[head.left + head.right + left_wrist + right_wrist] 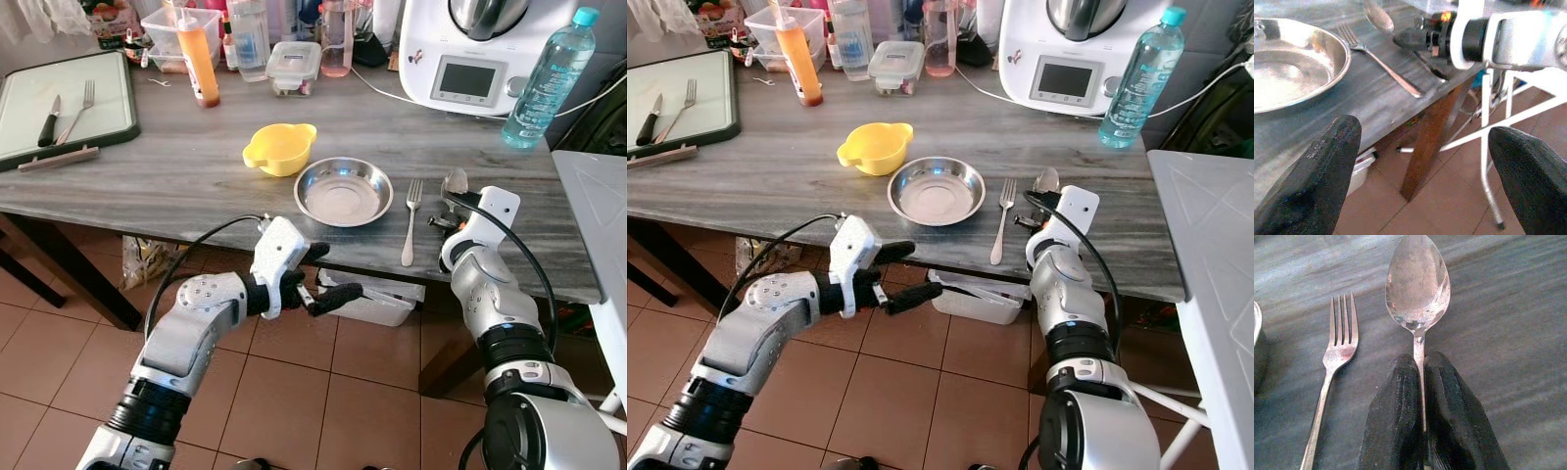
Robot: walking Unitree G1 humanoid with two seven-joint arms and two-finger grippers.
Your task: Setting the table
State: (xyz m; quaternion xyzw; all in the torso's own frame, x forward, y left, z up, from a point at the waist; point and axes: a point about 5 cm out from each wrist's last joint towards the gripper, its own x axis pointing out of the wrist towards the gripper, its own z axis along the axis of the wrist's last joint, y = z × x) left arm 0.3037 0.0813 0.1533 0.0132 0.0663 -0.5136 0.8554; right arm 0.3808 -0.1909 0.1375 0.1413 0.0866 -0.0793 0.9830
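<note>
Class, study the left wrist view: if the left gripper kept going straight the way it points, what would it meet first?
Probably the table's wooden leg under the table edge, seen between the open left gripper fingers; depth is uncertain.

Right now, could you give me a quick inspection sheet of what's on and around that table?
Surface: grey wooden table, a white one beside it.
Job's things: steel plate; fork right of it; spoon right of the fork; yellow bowl behind the plate.
Clutter: tray with knife and fork, sauce bottle, food tubs, kitchen machine, water bottle.
Grippers: right gripper shut on the spoon's handle; left gripper open, in front of the table edge.
Cables: white cord to the machine; black cables on both arms.
Surroundings: tiled floor, plastic box under the table.
</note>
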